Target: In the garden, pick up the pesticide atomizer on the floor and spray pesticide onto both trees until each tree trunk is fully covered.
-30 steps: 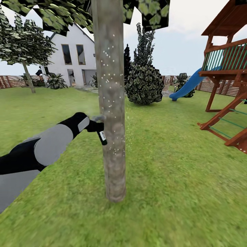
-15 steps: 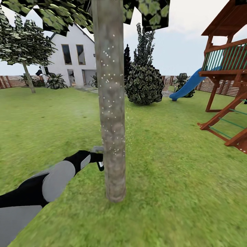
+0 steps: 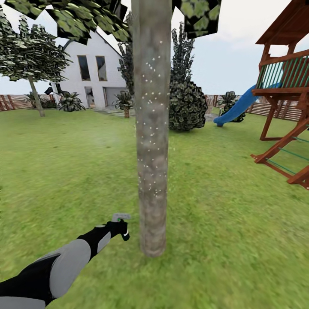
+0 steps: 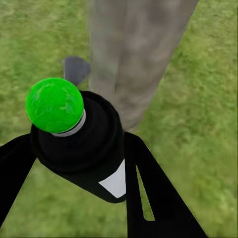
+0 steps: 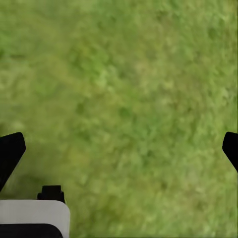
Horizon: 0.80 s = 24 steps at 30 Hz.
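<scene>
The left gripper [image 3: 121, 228] is low beside the foot of the near tree trunk [image 3: 151, 137], clenched around the pesticide atomizer [image 3: 121, 223]; in the head view the bottle's pale trigger head sits just above the black fingers, near the bark but apart from it; from the left wrist view the atomizer [image 4: 82, 141] is a dark rounded body with a white label patch and a bright green ball on top, wedged between the two black fingers [image 4: 153, 193], with the trunk [image 4: 134, 54] rising straight ahead over the grass; fine white specks of pesticide [image 3: 151, 101] dot the upper and middle bark, thinning out toward the base; the right gripper [image 5: 119, 146] hangs over bare lawn [image 5: 129, 89] with its fingertips spread wide and nothing between them; farther off stand the second tree [image 3: 30, 56] by the fence, the white house [image 3: 92, 73], a dark bush [image 3: 186, 105] and a wooden play frame [image 3: 285, 90] with a blue slide [image 3: 238, 107].
</scene>
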Tool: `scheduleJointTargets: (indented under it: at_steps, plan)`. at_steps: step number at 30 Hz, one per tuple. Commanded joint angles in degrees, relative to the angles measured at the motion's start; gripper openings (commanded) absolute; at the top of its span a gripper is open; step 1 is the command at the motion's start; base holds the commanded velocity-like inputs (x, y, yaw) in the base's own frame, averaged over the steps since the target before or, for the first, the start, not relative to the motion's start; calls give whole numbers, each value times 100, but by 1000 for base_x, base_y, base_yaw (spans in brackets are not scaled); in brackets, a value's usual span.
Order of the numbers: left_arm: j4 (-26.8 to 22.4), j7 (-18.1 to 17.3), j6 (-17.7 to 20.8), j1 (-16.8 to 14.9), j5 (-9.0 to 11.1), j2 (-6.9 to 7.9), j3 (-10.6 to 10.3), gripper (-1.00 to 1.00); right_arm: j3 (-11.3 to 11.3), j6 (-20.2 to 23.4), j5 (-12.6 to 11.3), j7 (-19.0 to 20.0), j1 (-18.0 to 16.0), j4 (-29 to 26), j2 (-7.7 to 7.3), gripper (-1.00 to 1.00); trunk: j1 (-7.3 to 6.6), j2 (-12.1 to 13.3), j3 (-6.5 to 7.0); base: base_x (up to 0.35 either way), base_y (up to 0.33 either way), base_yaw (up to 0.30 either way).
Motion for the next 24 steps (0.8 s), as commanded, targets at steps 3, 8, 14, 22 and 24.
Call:
scheduleJointTargets:
  at_steps: [3,8,14,22,24]
  plan:
    - [-16,-18,35,-2,-52,32,54,-100,42,-43,-31,-17,-12,29,5,100,4,-13,-13,18,347,0]
    - [-18,-16,42,-2,-52,86,55,-100,42,-49,-31,-17,-12,29,5,100,4,-13,-13,1,350,-231]
    - [-9,-23,34,-2,-52,82,55,-100,42,-49,-31,-17,-12,29,5,100,4,-13,-13,-73,335,-266]
    - [0,-25,-7,146,-52,36,47,-100,40,-74,-25,-50,-12,15,-99,100,4,-13,-13,-314,181,-20]
    - [0,-25,-10,225,-52,31,47,-100,46,-77,-23,-58,-12,12,-264,100,4,-13,-13,-347,121,0]
